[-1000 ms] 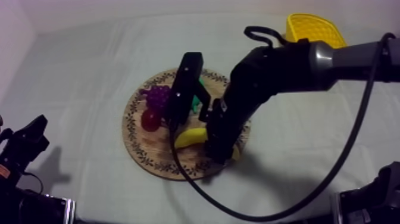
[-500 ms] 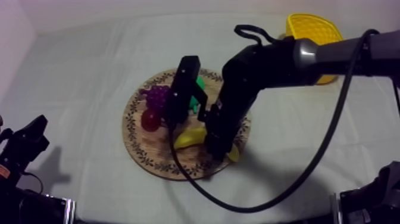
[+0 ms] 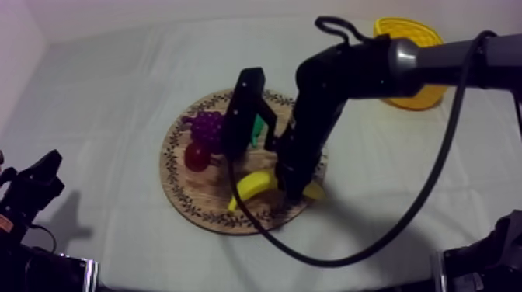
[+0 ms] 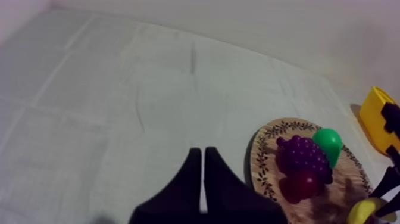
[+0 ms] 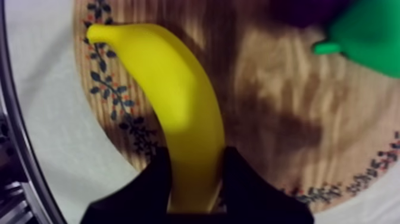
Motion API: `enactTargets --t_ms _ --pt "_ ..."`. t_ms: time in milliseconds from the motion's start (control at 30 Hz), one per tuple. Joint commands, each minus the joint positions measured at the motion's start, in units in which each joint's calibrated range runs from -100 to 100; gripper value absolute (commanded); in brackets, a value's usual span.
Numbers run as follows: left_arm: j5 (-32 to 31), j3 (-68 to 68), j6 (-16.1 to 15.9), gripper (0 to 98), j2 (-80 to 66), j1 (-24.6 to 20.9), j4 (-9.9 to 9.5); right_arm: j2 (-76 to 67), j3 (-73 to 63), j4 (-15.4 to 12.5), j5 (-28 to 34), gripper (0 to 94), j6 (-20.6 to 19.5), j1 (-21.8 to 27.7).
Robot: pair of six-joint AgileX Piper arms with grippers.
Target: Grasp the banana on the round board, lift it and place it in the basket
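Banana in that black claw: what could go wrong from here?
1. The right gripper is shut on the banana near one end, so the long free part might tip or slip out on lifting.
2. The pear lies close by on the wooden board; a swinging banana could knock it.
3. The yellow basket stands a little way from the board, a short carry but still a risk with a weak hold.

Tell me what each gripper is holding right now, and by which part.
Right gripper: the banana, fingers shut across it near one end, over the wooden board. Left gripper: nothing, shut.
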Motion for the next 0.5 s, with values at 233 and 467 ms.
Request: enactTargets --t_ms 233,467 --pt "-0.01 -0.03 0.01 0.1 0.00 0.01 0.04 -6.76 -13.89 -1.82 13.15 19.2 -0.17 8.02" --pt "-0.01 -0.03 0.01 0.1 0.00 0.01 0.04 -8.73 -22.49 -1.70 16.12 19.3 -1.04 14.63"
